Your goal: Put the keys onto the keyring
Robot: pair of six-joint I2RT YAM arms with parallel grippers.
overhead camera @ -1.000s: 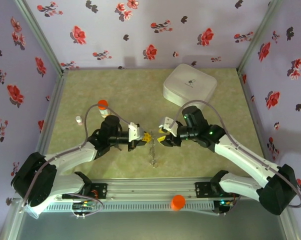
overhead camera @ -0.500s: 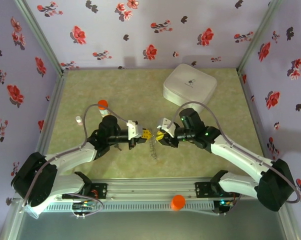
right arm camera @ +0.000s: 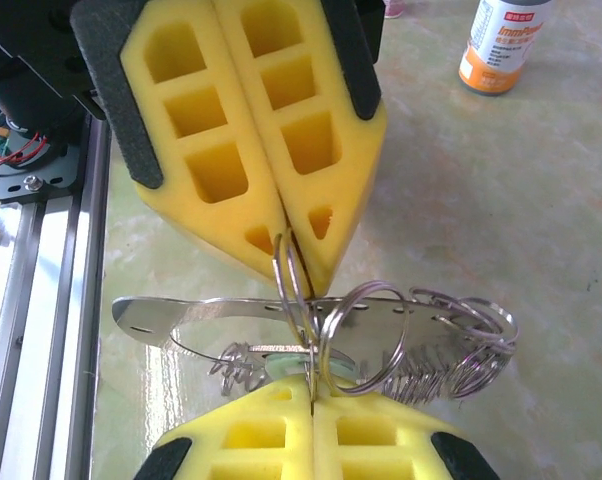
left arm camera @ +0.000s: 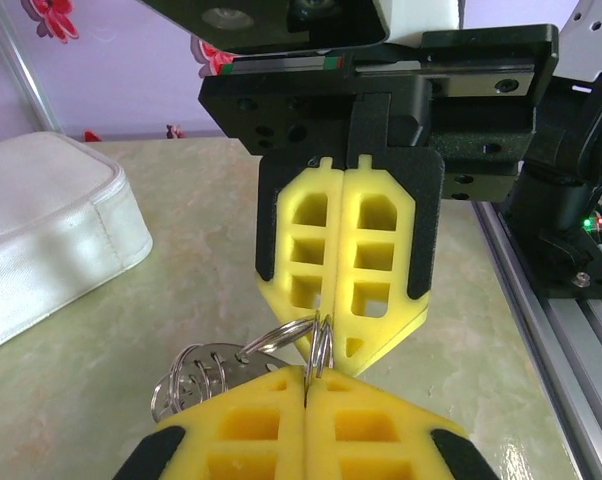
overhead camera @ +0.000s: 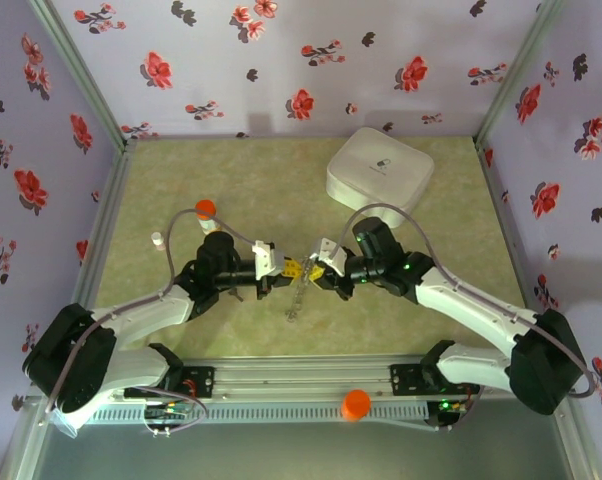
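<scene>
Between the tips of the left tool and right tool, both clamped shut on one thin ring, an uneven tug could slip it free, dropping the keys.

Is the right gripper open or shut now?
Shut: the right gripper shows no gap between its yellow fingers, which pinch a metal ring.

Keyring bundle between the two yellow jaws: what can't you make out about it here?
Top view: the dangling bundle is too small to tell rings from keys.
Left wrist view: the ring cluster is partly hidden behind the near jaws.
Right wrist view: the pinched ring is hidden at both ends inside the jaws; the bottle is cut off by the top edge.
</scene>
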